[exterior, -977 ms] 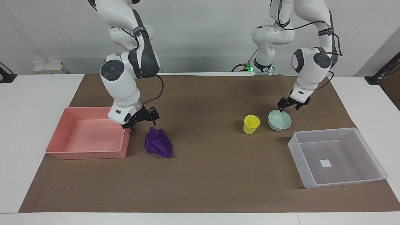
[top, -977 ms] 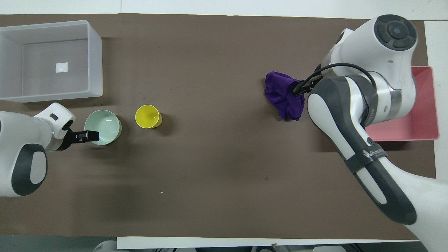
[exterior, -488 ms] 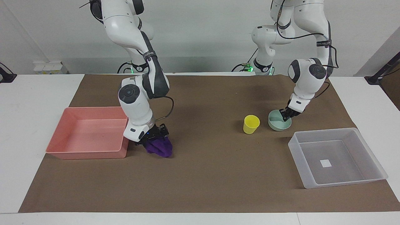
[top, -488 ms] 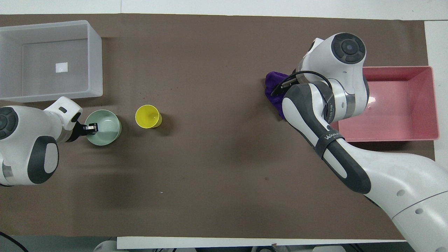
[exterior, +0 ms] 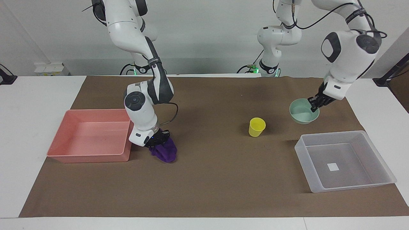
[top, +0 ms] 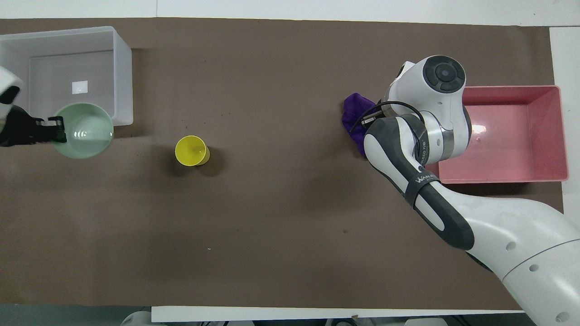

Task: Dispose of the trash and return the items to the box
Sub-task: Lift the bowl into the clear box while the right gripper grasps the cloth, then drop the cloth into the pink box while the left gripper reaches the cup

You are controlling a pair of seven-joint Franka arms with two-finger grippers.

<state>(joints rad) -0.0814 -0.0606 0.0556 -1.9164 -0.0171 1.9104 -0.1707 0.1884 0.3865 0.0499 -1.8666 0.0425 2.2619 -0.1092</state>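
My left gripper [exterior: 314, 103] is shut on the rim of the pale mint-green bowl [exterior: 303, 111] and holds it in the air, tilted, over the mat by the clear box's [exterior: 298, 145] robot-side edge. It also shows in the overhead view [top: 50, 129] with the bowl [top: 86, 131]. The yellow cup [exterior: 257, 126] stands upright on the mat [top: 192, 151]. My right gripper [exterior: 157, 140] is down in the purple cloth wad [exterior: 165, 152], closing on its top; the wad still touches the mat. In the overhead view the right arm hides most of the wad [top: 355, 113].
The clear box [top: 123, 77] holds nothing but its white sticker [exterior: 332, 166]. A pink tray [exterior: 89, 158] sits right beside the cloth at the right arm's end of the table [top: 563, 131]. A brown mat [exterior: 207, 179] covers the table.
My left gripper closed on the bowl's rim and lifted it up toward the clear box. My right gripper came down onto the purple cloth and bunched it.
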